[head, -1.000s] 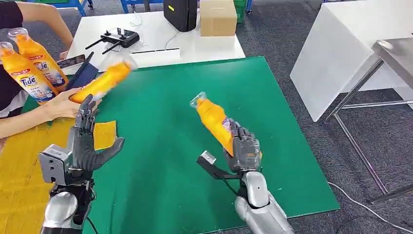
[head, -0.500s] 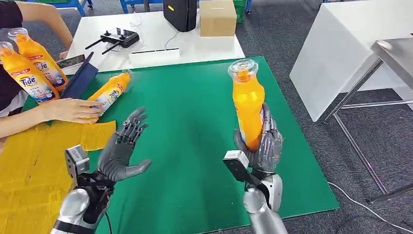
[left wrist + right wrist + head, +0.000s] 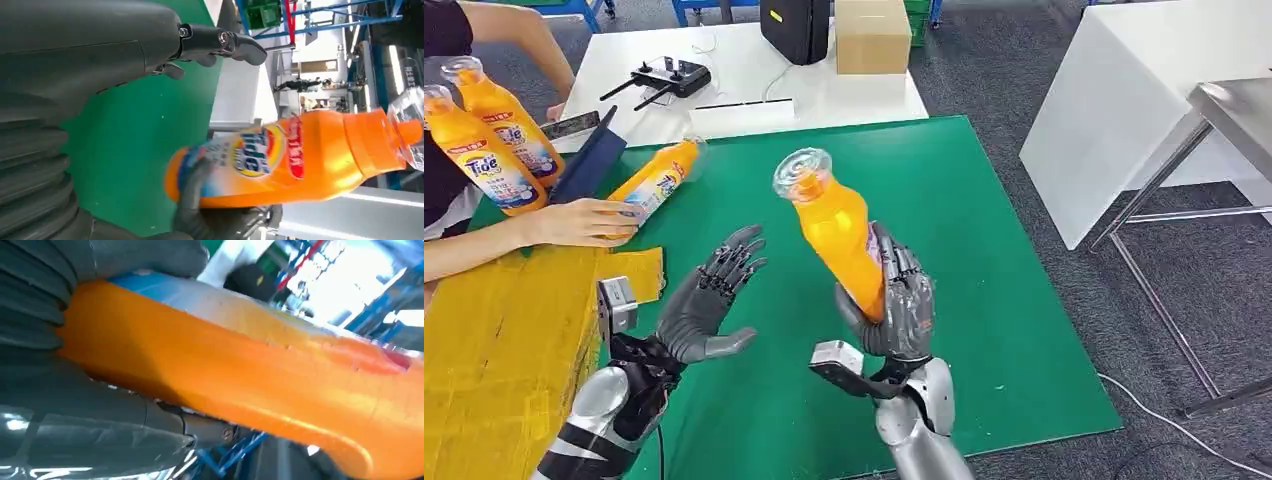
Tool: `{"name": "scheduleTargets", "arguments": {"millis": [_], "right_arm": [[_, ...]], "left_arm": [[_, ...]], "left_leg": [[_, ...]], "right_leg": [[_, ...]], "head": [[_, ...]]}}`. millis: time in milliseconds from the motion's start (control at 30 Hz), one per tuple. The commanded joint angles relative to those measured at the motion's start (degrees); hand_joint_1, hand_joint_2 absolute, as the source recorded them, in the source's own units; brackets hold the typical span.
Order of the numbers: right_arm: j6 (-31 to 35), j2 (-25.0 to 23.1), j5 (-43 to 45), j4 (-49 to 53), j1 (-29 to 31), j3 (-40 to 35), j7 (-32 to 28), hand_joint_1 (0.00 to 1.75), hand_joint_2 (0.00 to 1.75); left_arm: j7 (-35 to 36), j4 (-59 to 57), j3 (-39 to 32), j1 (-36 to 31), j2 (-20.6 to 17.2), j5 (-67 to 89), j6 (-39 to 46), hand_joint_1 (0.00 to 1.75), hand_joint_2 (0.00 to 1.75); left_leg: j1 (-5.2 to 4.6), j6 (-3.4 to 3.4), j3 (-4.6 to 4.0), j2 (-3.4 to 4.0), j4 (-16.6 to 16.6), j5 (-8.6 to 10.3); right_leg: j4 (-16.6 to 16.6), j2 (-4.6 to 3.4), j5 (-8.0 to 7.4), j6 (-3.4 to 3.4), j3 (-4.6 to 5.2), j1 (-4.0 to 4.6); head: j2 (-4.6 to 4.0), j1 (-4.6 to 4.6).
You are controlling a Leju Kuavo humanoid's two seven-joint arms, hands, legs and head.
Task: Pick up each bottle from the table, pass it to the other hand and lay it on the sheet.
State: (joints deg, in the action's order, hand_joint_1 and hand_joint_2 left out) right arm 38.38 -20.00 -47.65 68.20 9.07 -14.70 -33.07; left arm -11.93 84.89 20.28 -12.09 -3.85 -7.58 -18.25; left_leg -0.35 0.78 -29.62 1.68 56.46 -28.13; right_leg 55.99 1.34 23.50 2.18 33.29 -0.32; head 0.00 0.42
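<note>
Above the green worktop (image 3: 984,230) in the head view, the right hand (image 3: 894,305) grasped a glossy orange bottle (image 3: 836,228), its base hidden by the fingers (image 3: 904,270); the left hand (image 3: 699,305) hovered released, fingers splayed. A person's hand (image 3: 574,222) covered a second bottle (image 3: 656,180) lying beside the yellow sheet (image 3: 494,330). Left wrist view: label blurred, clear cap cut off. Right wrist view: smooth curved orange plastic, blurred, clamped under the thumb.
</note>
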Motion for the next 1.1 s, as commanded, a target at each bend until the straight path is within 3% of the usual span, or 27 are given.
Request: {"name": "scheduleTargets", "arguments": {"millis": [33,200,1033,1067,1100], "right_arm": [[1.62,0.00,-2.85,-18.24,6.49,-13.78,1.35,1.75,1.75],[1.62,0.00,-8.10,-22.13,6.87,-18.35,3.48,1.75,1.75],[1.62,0.00,-7.03,-23.05,7.35,-20.95,2.80,1.75,1.75],[1.62,0.00,-6.68,-22.49,7.26,-20.62,2.82,1.75,1.75],[1.62,0.00,-6.51,-22.09,7.19,-20.37,2.67,1.75,1.75]], "left_arm": [[0.05,-6.71,4.26,-5.15,-2.40,-3.75,0.04,0.00,1.75],[-0.44,-7.16,4.13,-6.04,-2.37,-6.64,-0.20,0.00,1.75],[-0.67,-8.58,4.11,-7.18,-1.31,-7.11,0.77,0.00,1.75],[-0.85,-8.68,4.16,-7.18,-1.00,-6.06,1.71,1.17,1.75],[-0.95,-8.74,4.32,-7.25,-0.95,-5.39,2.10,1.75,1.75]], "left_leg": [[0.06,-0.08,0.10,0.02,-0.04,0.00],[0.15,-0.12,0.13,-0.08,-0.02,-0.03],[0.11,-0.08,0.03,-0.19,0.03,0.00],[0.15,-0.10,0.04,-0.26,0.06,-0.02],[0.11,-0.08,0.02,-0.21,0.04,0.00]], "right_leg": [[-0.04,-0.18,-0.03,-0.05,-0.06,0.05],[-0.05,-0.16,0.00,-0.07,-0.13,0.13],[-0.01,0.00,0.02,-0.04,-0.04,0.11],[-0.01,0.01,0.04,-0.05,-0.07,0.15],[0.00,0.03,0.03,-0.04,-0.04,0.11]], "head": [[0.00,0.00],[0.00,0.00],[0.02,-0.02],[0.00,0.00],[0.00,0.00]]}}
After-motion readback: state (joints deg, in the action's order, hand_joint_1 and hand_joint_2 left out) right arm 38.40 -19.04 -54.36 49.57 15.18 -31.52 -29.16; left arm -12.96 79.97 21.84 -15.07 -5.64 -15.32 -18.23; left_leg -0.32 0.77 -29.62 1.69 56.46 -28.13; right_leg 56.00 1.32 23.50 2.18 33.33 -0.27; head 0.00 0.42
